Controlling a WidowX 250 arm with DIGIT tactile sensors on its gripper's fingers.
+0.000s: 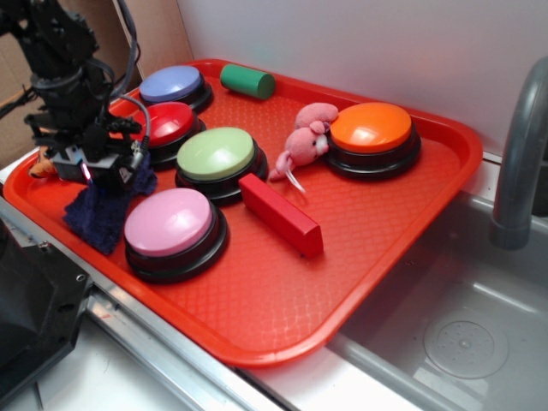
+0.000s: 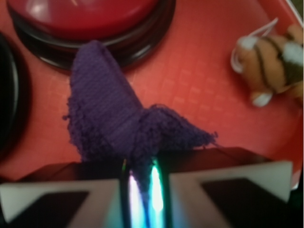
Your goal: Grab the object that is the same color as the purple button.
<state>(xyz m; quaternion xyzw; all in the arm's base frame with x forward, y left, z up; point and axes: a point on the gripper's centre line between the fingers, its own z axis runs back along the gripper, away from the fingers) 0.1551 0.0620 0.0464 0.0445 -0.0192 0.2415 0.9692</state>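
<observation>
The object, a dark blue-purple fuzzy rag [image 1: 101,214], hangs at the left side of the red tray [image 1: 282,291], beside the pink button [image 1: 171,224]. My gripper [image 1: 110,175] is shut on its upper edge. In the wrist view the rag [image 2: 114,118] spreads out from between my closed jaws, pinched at the gripper [image 2: 141,187]. The purple button [image 1: 171,84] sits at the tray's far left corner, behind the red button [image 1: 163,124].
A green button [image 1: 218,154], orange button [image 1: 372,128], pink plush mouse [image 1: 304,141], red block [image 1: 281,214] and green cylinder [image 1: 247,81] share the tray. An orange striped tiger [image 2: 270,61] lies by the tray's left rim. A sink [image 1: 462,325] and faucet [image 1: 518,154] stand at right.
</observation>
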